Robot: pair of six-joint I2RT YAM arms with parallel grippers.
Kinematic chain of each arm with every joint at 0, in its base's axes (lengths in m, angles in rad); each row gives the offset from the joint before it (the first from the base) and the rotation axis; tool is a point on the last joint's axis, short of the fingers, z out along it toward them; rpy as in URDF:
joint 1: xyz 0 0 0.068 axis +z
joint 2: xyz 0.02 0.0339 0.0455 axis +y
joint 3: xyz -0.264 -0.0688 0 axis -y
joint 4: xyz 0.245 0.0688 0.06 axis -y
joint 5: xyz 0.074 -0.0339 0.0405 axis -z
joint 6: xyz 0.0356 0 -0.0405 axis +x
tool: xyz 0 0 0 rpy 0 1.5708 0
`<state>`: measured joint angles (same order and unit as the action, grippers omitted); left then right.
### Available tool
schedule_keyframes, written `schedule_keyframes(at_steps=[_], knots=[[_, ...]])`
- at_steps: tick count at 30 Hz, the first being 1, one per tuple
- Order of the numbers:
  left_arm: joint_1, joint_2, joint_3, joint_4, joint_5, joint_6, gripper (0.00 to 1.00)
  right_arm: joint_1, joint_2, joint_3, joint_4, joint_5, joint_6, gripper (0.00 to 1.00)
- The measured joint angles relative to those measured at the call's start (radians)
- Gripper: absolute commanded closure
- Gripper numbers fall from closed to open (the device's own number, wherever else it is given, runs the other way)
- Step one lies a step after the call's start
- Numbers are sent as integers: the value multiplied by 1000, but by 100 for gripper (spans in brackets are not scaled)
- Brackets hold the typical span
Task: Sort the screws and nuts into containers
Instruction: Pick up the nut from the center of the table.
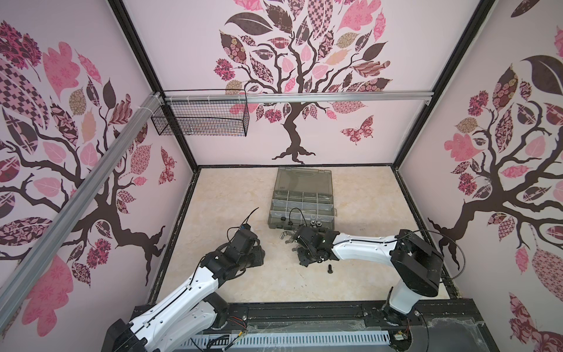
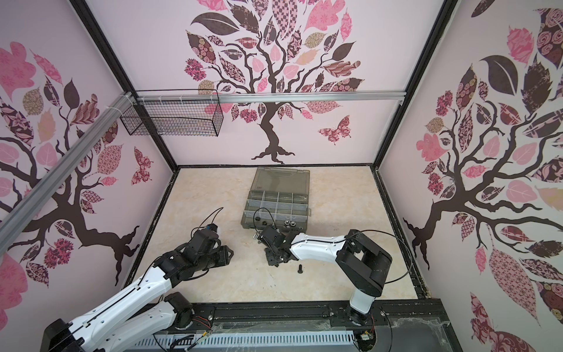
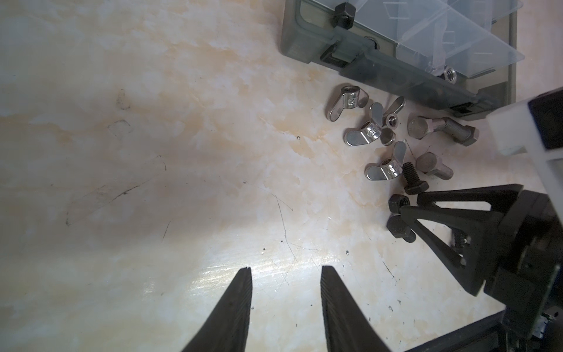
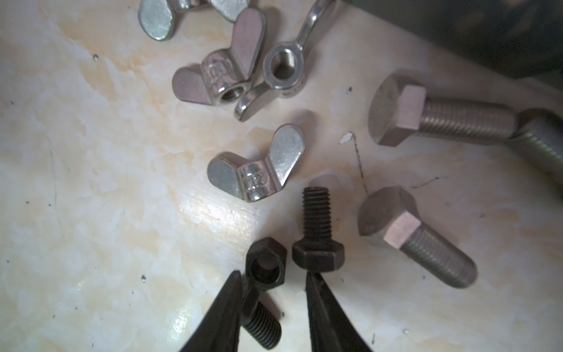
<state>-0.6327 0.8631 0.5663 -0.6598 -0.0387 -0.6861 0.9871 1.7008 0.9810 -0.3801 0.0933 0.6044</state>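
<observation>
Organizer case (image 1: 273, 222): smoky grey, translucent, clear dividers. Its lid (image 1: 303, 178) is thrown back flat on the table (image 1: 231, 198). The case sits just beyond the right end effector (image 4: 272, 274).

Contents are in the row nearest that end effector:
- Two stored black nuts (image 1: 283, 218) in the corner compartment.
- Two stored silver nuts (image 1: 315, 224) side by side, further along the same row.

A loose pile lies on the table between the case's front wall and the right end effector:
- Four wing nuts (image 4: 257, 170): bright silver, rounded ears, stamped hubs. Two of them touch.
- Three silver bolts (image 4: 417, 240): hex heads, thick threaded shanks. Two meet end to end at an angle.
- Black bolt (image 4: 318, 231): short, its head touching one fingertip.
- Loose black nut (image 4: 266, 265): bore up, lying between the two tips with a gap on one side.
- Second black bolt (image 4: 262, 323): partly under the other finger.

A lone black bolt (image 1: 330, 268) lies apart, behind the right end effector toward its arm base.

Right end effector: jaws part-spread, down at the table, gripping nothing.

Left end effector (image 3: 286, 269): jaws spread, holding nothing, over the table. The pile is well off to its side.
</observation>
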Motion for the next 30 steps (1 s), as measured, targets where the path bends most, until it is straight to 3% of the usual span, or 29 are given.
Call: schedule_keyframes(at_steps=[20,30], knots=[[0,-26,-13,6,1,-6,58,0,85,62,2,-10,2,64],[0,-22,-14,17,2,-7,58,18,110,97,-31,18,-3,74]])
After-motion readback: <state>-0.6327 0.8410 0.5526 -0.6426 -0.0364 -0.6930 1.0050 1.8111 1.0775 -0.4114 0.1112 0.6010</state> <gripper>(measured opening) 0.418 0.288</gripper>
